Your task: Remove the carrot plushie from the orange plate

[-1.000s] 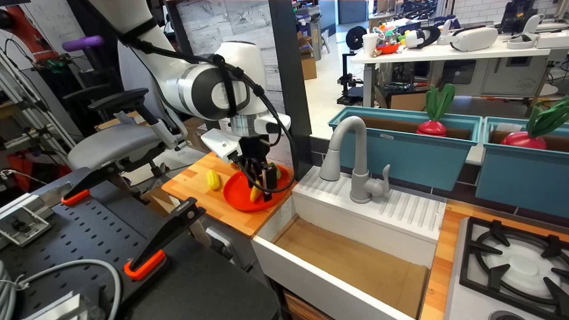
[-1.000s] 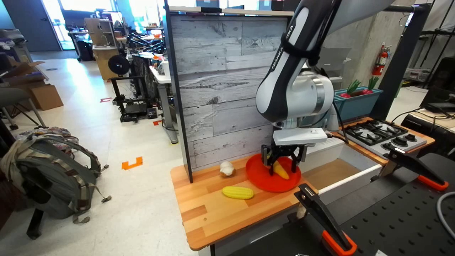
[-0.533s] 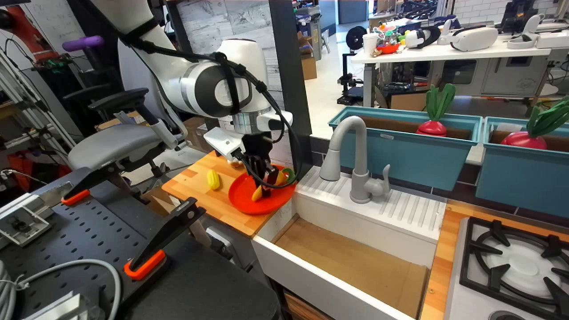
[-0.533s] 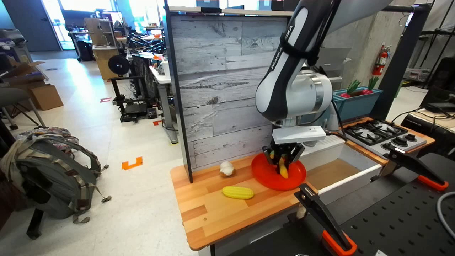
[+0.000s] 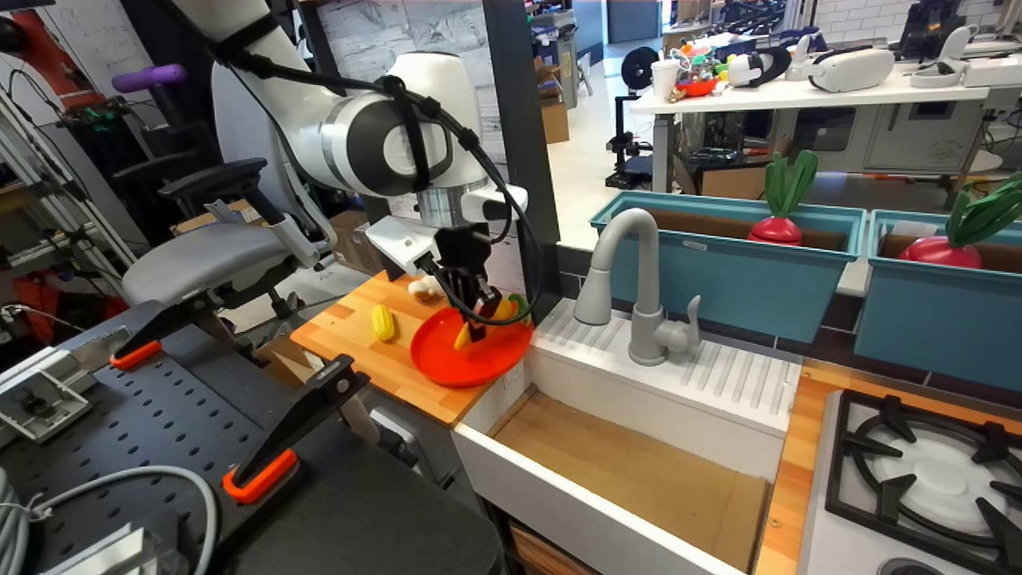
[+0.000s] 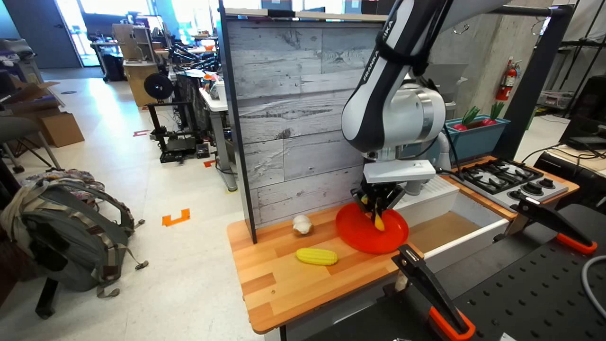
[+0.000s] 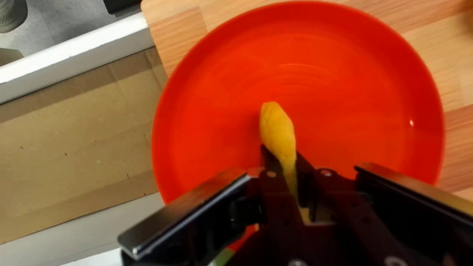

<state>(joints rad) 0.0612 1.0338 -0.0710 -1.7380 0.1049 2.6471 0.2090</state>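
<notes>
While gripper [image 7: 281, 157] is pinching carrot [image 7: 277, 129] over orange plate [image 7: 351, 92], removal is apparently standing half done: grasp made, carrying clear and setting down remaining.

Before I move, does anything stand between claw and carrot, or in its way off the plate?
Nothing visible does: the claw is closed on the carrot plushie. The yellow corn lies beside the orange plate, apart from it.

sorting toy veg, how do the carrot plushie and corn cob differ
The carrot plushie is pinched in the jaws over the orange plate; the corn cob lies loose on the wooden counter. The carrot plushie is orange-yellow and smooth; the corn cob is lighter yellow and bumpy. Both are elongated.
</notes>
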